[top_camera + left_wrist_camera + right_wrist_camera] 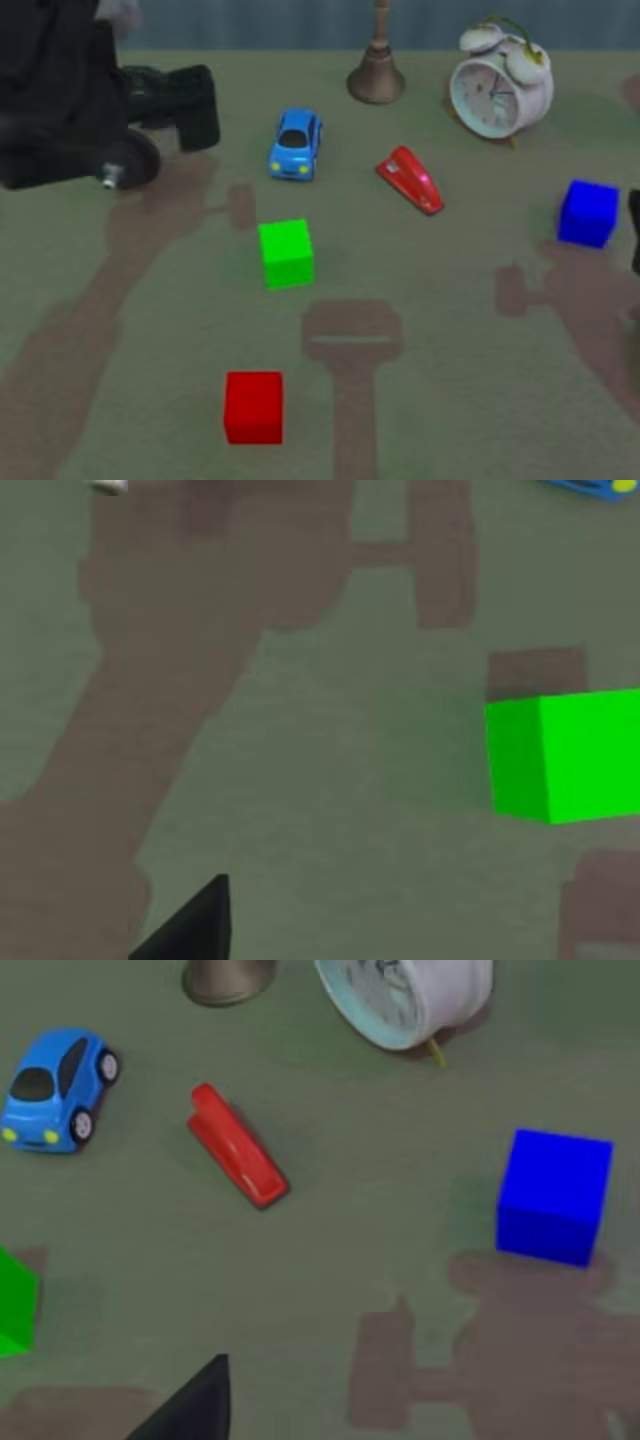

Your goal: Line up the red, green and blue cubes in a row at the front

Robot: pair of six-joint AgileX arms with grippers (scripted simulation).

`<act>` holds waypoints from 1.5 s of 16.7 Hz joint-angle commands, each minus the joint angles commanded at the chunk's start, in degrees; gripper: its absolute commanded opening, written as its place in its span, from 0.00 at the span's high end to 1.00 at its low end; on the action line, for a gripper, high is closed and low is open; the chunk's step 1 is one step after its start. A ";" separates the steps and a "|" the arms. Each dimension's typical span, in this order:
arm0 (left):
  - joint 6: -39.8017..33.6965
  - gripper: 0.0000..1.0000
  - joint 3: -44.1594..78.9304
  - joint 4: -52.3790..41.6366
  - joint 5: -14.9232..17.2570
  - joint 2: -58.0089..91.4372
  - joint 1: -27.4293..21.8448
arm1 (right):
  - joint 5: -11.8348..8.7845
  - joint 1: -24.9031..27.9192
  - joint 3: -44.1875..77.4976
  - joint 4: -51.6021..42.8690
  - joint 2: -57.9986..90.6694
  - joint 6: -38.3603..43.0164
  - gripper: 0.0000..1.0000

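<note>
a dull green table (470,400) crossed by arm shadows holds the green cube (286,253), red cube (253,406), blue cube (588,212), toy car (295,144), stapler (410,180), bell (376,70) and clock (500,85), well apart, while the left gripper (185,105) hangs at the far left holding nothing, its opening impossible to tell.

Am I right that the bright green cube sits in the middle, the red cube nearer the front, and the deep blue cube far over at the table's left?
Not quite: the deep blue matte cube sits at the table's right edge, as the top view shows. The bright green cube is in the middle and the red cube nearer the front, as you said.
</note>
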 joint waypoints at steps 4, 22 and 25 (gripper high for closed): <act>-6.26 0.00 18.09 -11.61 0.16 21.39 -4.75 | -2.41 -9.43 -19.70 12.08 -21.07 -9.41 0.00; -14.10 0.00 41.59 -22.45 -0.01 47.48 -10.69 | -9.30 -20.81 -41.89 30.94 -45.20 -19.53 0.00; -14.12 0.00 37.08 -15.91 0.01 49.16 -10.70 | -9.30 -20.81 -41.89 30.94 -45.20 -19.53 0.00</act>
